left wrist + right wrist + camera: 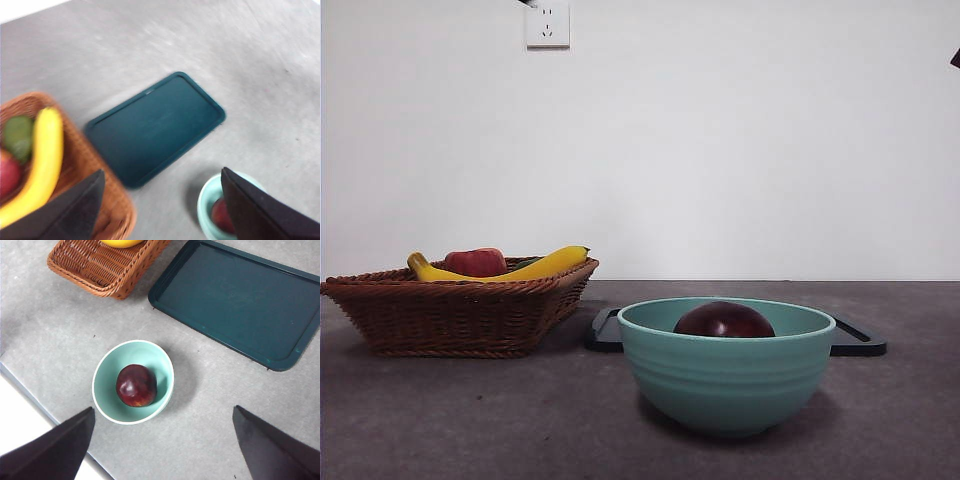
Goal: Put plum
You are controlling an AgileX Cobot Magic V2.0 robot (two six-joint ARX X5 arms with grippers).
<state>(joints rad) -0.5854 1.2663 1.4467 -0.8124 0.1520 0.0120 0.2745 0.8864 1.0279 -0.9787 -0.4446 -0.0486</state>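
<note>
The dark maroon plum (724, 321) lies inside the teal bowl (725, 380) at the front of the table. In the right wrist view the plum (136, 385) rests in the middle of the bowl (106, 365). My right gripper (163, 408) hangs high to the right of the bowl, open and empty. My left gripper (162, 171) is also high, open and empty. Its view shows the bowl (206, 192) and part of the plum (221, 216) beside one jaw. In the front view the arms show only as black tips at the top edge.
A dark teal tray (857, 342) lies flat behind the bowl, also in the wrist views (240, 300) (155, 127). A wicker basket (460, 310) at the left holds a yellow banana (545, 265), a red fruit (475, 262) and a green fruit (19, 137).
</note>
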